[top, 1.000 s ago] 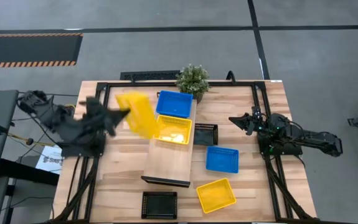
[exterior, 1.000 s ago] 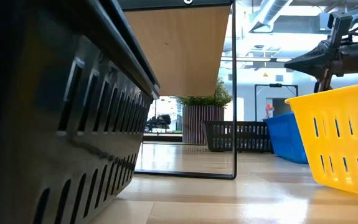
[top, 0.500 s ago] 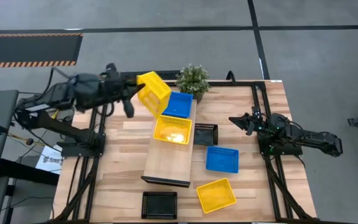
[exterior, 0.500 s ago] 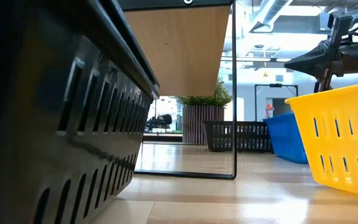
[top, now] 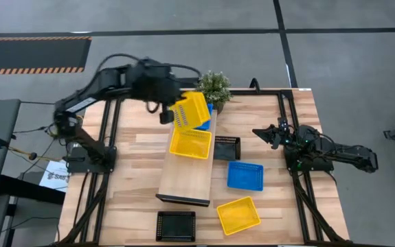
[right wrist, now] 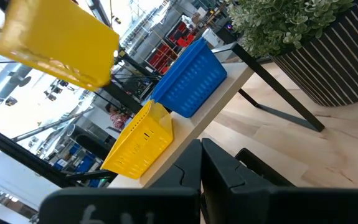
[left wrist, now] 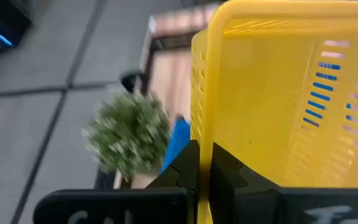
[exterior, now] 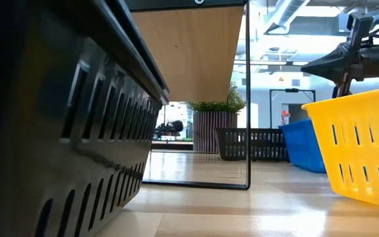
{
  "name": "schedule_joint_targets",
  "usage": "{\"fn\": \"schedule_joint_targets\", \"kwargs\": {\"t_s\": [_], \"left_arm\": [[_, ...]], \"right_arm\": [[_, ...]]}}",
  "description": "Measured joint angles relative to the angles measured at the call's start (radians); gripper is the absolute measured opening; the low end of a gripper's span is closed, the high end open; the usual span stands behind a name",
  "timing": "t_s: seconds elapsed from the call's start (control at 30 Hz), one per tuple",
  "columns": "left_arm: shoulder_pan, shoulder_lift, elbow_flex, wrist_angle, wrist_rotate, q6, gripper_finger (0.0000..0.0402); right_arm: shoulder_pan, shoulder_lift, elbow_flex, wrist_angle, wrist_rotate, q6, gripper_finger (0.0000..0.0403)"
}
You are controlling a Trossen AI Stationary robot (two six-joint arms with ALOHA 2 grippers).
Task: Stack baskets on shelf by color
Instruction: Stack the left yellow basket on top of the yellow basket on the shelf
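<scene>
My left gripper [top: 172,111] is shut on a yellow basket [top: 191,110], which it holds in the air over the far end of the shelf [top: 185,175]. A blue basket [top: 207,121] sits on that end, mostly hidden under the held one. A second yellow basket [top: 189,143] sits on the shelf's middle. On the table lie a black basket [top: 227,147], a blue basket [top: 244,175], a yellow basket [top: 238,215] and another black basket [top: 176,225]. My right gripper [top: 260,132] rests shut at the table's right side. My left gripper pinches the yellow basket's side wall at its rim [left wrist: 202,127] between the two fingers, one finger inside the basket and one outside. The fingers slant down from the table's far left. The basket is lifted clear and tilted, above the blue basket.
A potted plant [top: 213,87] stands just beyond the shelf's far end, close to the held basket. The near half of the shelf is bare wood. In the low view the near black basket [exterior: 64,131] fills the left side.
My left gripper has swung from the table's left edge to over the shelf's far end, staying at about the same height and rolling at the wrist. It has stayed shut on the yellow basket. The basket has turned about and now hangs tilted over the blue one.
</scene>
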Motion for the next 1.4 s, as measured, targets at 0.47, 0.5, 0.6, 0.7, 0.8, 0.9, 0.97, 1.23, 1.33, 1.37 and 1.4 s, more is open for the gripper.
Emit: {"fn": "schedule_joint_targets", "kwargs": {"t_s": [0.47, 0.5, 0.6, 0.7, 0.8, 0.9, 0.97, 1.23, 1.33, 1.37, 1.4], "left_arm": [[-0.072, 0.266, 0.226, -0.362, 0.060, 0.070, 0.0000], [-0.078, 0.272, 0.225, -0.369, 0.060, 0.070, 0.0000], [-0.085, 0.278, 0.223, -0.399, 0.060, 0.063, 0.0000], [-0.092, 0.276, 0.224, -0.373, 0.056, 0.067, 0.0000], [-0.094, 0.276, 0.224, -0.351, 0.061, 0.070, 0.0000], [-0.094, 0.279, 0.224, -0.350, 0.086, 0.079, 0.0000], [-0.095, 0.293, 0.225, -0.349, 0.098, 0.089, 0.0000], [-0.097, 0.316, 0.223, -0.349, 0.088, 0.102, 0.0000], [-0.098, 0.323, 0.224, -0.357, 0.087, 0.113, 0.0000], [-0.098, 0.325, 0.224, -0.363, 0.087, 0.113, 0.0000], [-0.098, 0.326, 0.223, -0.363, 0.087, 0.115, 0.0000]], "right_arm": [[0.000, 0.000, 0.000, 0.000, 0.000, 0.000, 0.0026], [0.000, 0.000, 0.000, 0.000, 0.000, 0.000, 0.0026], [0.000, 0.000, 0.000, 0.000, 0.000, 0.000, 0.0026], [0.000, 0.000, 0.000, -0.001, 0.000, 0.000, 0.0026], [0.000, 0.000, 0.000, -0.001, 0.000, 0.000, 0.0026], [0.000, 0.000, 0.000, -0.001, 0.000, 0.000, 0.0026], [0.000, 0.000, 0.000, -0.001, 0.000, -0.001, 0.0026], [0.000, 0.000, 0.000, -0.001, 0.000, -0.001, 0.0026], [0.000, 0.000, 0.000, -0.001, 0.000, -0.001, 0.0026], [0.000, 0.000, 0.000, -0.002, 0.000, -0.001, 0.0026], [0.000, 0.000, 0.000, -0.002, 0.000, -0.001, 0.0026]]}}
